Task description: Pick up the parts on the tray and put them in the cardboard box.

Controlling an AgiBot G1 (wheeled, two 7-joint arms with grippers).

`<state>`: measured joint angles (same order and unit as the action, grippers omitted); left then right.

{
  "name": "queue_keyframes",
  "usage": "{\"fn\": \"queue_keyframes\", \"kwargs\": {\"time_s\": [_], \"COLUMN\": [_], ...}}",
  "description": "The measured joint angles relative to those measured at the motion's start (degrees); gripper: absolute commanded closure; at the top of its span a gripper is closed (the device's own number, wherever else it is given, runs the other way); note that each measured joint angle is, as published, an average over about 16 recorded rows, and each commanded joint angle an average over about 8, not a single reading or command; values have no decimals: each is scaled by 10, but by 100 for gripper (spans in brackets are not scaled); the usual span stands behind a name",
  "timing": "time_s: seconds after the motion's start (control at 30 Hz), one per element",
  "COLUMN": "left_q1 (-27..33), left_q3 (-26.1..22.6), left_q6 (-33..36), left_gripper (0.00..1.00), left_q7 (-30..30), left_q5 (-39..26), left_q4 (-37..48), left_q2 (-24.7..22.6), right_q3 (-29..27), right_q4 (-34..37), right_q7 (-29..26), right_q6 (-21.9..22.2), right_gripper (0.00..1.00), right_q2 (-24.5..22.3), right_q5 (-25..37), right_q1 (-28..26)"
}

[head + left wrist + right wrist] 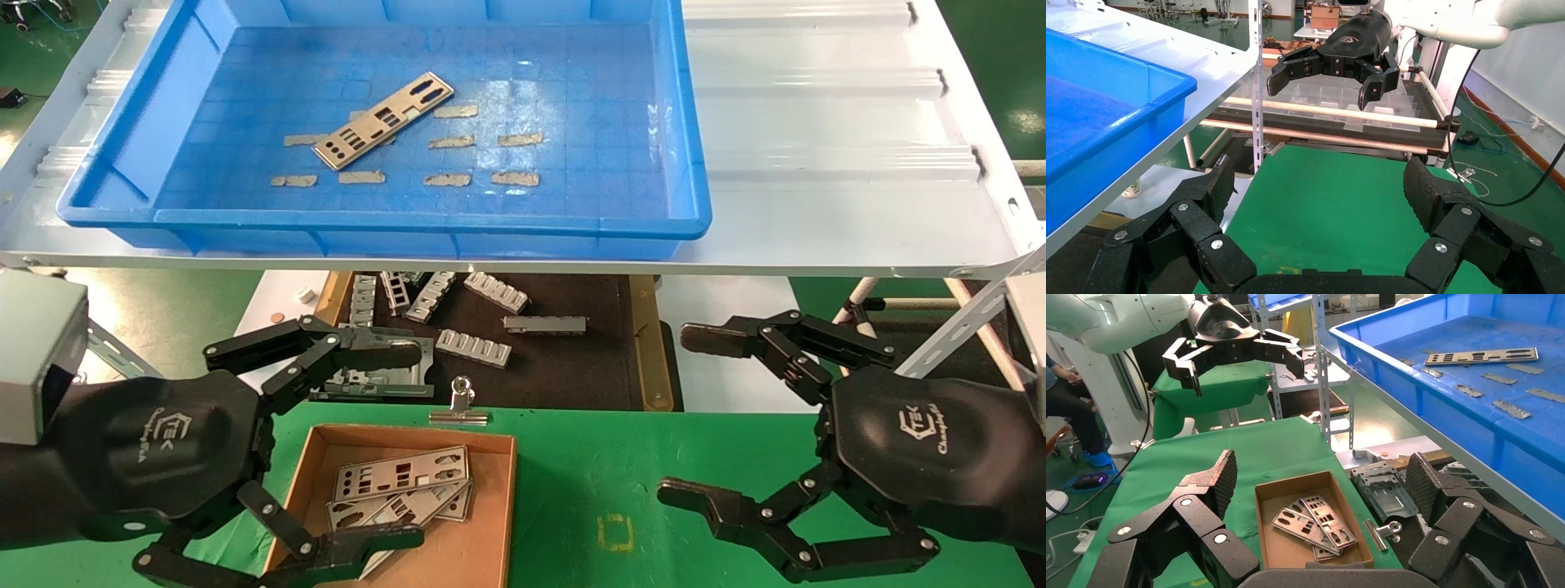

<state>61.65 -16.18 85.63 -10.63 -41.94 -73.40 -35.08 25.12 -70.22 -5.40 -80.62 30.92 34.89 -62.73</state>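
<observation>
A: Quick pass. Where are the parts?

B: One part (384,120) left on the tray (490,241), lying flat and angled on the grid floor among beige tape strips (451,143). Several more already stacked in the cardboard box (482,523), which sits on the green desk (654,457) near the robot.

A: Tools?

B: Left tool (364,445) is released, fingers spread wide, nothing between them, hovering at the box's left side. Right tool (695,416) also spread and empty, over the green desk right of the box. Both sit below the white shelf (817,163) that carries the tray.

A: Why low like that?

B: Probably so the raised shelf edge doesn't block them; the tray sits above and beyond the box, so a reach has to go up and forward.

A: Other clutter?

B: Ribbed grey brackets (474,347) on a dark mat (572,359) under the shelf, and a binder clip (460,404) just beyond the box's far edge. Not task items.

A: Progress?

B: Nearly done, I'd say. One plate to go. It's thin and flat, so getting a finger under the edge looks tricky.
</observation>
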Motion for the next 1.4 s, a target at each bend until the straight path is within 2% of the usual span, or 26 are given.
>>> {"fn": "queue_keyframes", "kwargs": {"time_s": [1.4], "left_q1": [0], "left_q3": [0], "left_q6": [0], "left_gripper": [0], "left_q7": [0], "left_q5": [0], "left_q4": [0], "left_q2": [0], "right_q3": [0], "right_q4": [0], "right_q7": [0], "right_q6": [0], "right_gripper": [0], "right_q2": [0], "right_q5": [0], "right_q1": [0]}}
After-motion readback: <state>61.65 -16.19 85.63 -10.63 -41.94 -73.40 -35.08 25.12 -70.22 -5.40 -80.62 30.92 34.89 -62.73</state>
